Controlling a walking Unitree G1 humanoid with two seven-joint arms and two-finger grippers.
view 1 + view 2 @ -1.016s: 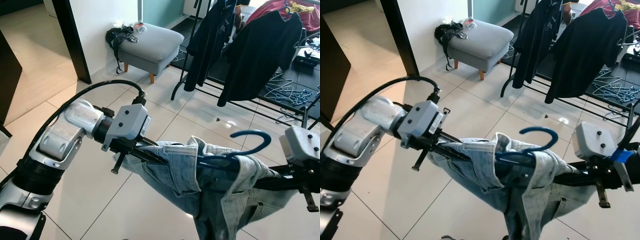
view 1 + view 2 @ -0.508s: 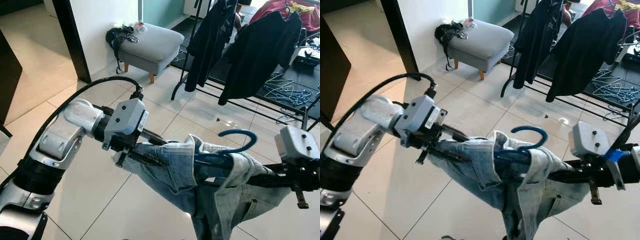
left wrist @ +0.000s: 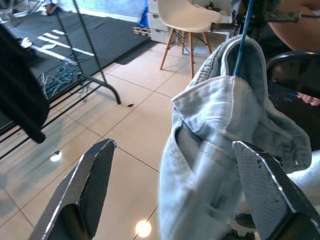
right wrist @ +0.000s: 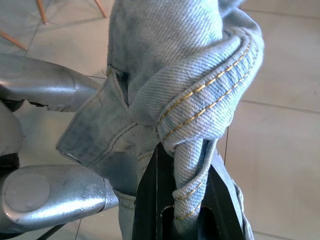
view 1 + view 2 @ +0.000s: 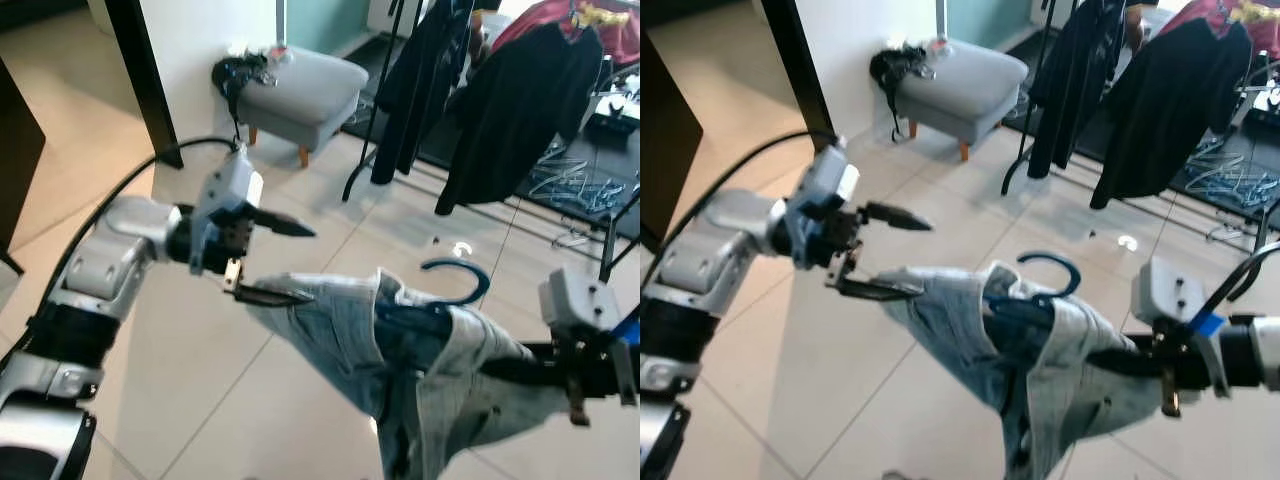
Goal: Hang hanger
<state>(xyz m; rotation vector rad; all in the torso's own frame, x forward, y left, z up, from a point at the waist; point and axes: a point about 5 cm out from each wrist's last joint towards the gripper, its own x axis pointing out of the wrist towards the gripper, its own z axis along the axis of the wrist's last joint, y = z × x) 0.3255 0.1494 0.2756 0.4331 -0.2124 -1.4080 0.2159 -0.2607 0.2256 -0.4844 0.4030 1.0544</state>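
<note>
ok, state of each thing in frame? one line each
left pincer: open, lower finger in front of the jeans' edge
right pincer: shut on denim fold
jeans: draped over the blue hanger, bunched
blue hanger: hook upright, not yet on a rail
black shirts: hanging on rack

Head pair: high, angled down-forward over tiled floor [image 5: 180, 390], mid-range. Both wrist cameras: close, each facing along its claw onto the same jeans [image 3: 210, 165].

Pale tiled floor [image 5: 200, 380] with grey footstool [image 5: 300, 90] and loose hangers [image 5: 570, 185].
</note>
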